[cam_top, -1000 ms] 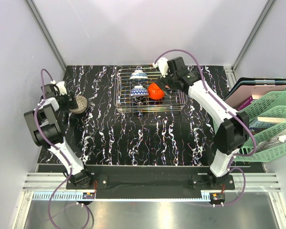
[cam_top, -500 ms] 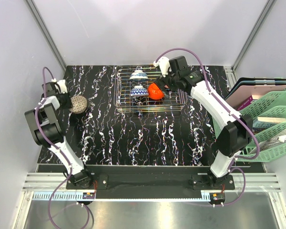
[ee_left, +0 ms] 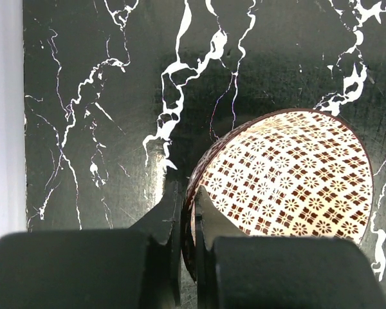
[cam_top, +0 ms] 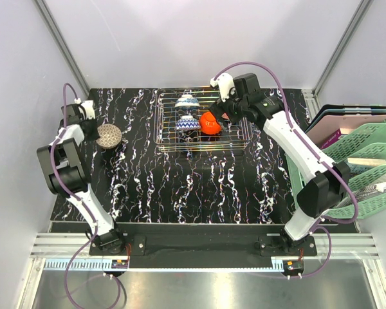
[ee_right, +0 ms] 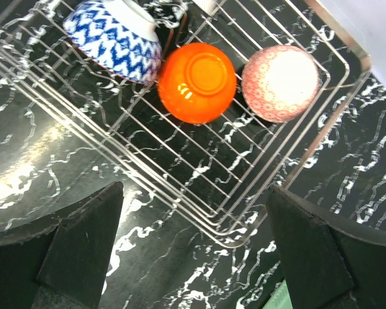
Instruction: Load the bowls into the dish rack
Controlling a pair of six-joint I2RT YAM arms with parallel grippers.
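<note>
A brown-and-cream patterned bowl sits at the table's far left. My left gripper is shut on its near rim, one finger inside and one outside. The wire dish rack stands at the far centre. It holds two blue-and-white bowls, an orange bowl and a pink speckled bowl, all upside down. My right gripper hangs open above the rack's right part with nothing between its fingers. The right arm hides the pink bowl in the top view.
Green stacked plastic trays and upright folders stand off the table's right edge. Grey walls close the left, right and far sides. The black marbled tabletop lies between the rack and the arm bases.
My left gripper has closed on the brown bowl's rim and shifted slightly away from the bases. The right arm has risen and drawn back from the orange bowl, still open.
</note>
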